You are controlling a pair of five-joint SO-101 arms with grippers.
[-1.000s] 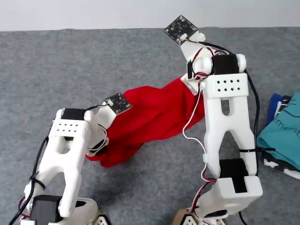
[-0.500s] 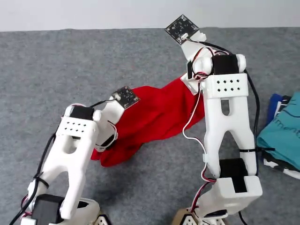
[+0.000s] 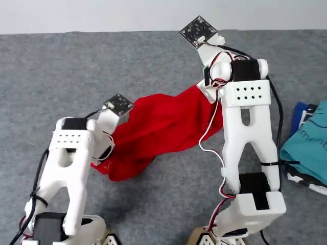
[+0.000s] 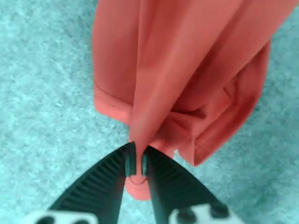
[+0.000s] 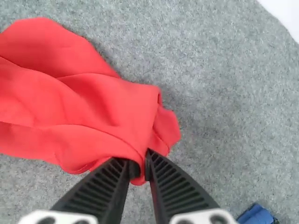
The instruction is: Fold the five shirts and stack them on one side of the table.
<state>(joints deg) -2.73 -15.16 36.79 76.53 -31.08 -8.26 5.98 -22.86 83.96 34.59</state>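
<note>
Red shirt [image 3: 158, 130] strung between both arms, bunched and not spread flat. Long axis runs on a diagonal, from the near-left end to the far end by the right arm's wrist.

Left claw [image 4: 137, 161]: clenched on a narrow pinched fold at the shirt's near-left end. Cloth fans away from the tips in deep creases, and a loose lump of it rests on the grey worktop [image 3: 61, 76] just beyond.

Right claw [image 5: 138, 169]: clenched on an edge at the other end. The bulk of the shirt lies off to one side of it, a small flap to the other.

Each claw sits at its own end, so neither is nearer the middle. The middle sags and looks to touch the worktop.

Judgement: the coming move turns on drawing the two ends apart along that diagonal, to get the cloth taut before laying it down.

Around: folded pile at the worktop's right edge, well apart from the red shirt, with a teal shirt [image 3: 311, 145] on top and a blue garment [image 3: 301, 113] behind. The right arm's white frame [image 3: 248, 127] stands between shirt and pile. Its loose wire [image 3: 209, 133] hangs across the cloth: possible snag.
</note>
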